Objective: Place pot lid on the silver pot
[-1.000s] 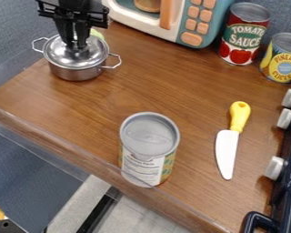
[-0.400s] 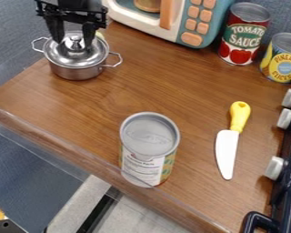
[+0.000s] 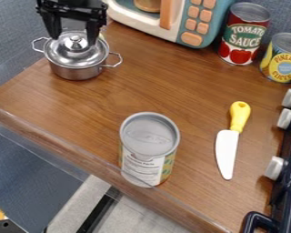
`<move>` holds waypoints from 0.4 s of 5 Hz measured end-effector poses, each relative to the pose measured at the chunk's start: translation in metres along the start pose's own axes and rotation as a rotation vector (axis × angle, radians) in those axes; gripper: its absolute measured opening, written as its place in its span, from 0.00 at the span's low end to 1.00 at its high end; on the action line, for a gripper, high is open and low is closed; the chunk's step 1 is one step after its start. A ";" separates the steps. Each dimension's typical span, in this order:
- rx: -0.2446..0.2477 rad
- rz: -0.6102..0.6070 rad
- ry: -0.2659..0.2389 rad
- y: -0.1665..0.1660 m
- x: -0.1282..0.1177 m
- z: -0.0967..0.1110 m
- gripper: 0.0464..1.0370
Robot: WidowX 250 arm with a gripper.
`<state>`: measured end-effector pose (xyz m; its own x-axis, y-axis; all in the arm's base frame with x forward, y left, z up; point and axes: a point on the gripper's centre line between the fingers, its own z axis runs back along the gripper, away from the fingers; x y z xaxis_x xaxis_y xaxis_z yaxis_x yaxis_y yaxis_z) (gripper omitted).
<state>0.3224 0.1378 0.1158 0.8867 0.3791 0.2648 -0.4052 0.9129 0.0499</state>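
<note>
Lid (image 3: 67, 56) and silver pot (image 3: 78, 73) sit together in the upper left of the frame, the one resting on the other, so the placing itself looks done. The lid appears level and well centred, its edge following the pot's rim all round as far as can be seen, with no obvious gap or tilt; whether it has dropped fully into its seat at the far side, partly behind the gripper (image 3: 73, 39), I cannot tell. The pot stands upright on the wooden counter (image 3: 172, 91), its two wire handles sticking out to either side, clear of the lid. As for the jaws, they are spread wide, one finger to the left of the lid's knob (image 3: 76, 39) and the other to the right, with a visible gap between each and the knob. Nothing is pinched between them, and the lid seems to bear on the pot alone. The fingertips hang close over the far part of the lid; whether either one brushes its surface is hard to judge from this angle. What remains, I would say, is only to lift the open gripper straight up, since a sideways drift could catch the knob and nudge the lid askew.
</note>
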 end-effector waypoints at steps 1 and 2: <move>0.006 -0.018 -0.077 -0.008 0.007 0.028 0.96; 0.003 -0.020 -0.080 -0.010 0.008 0.029 0.96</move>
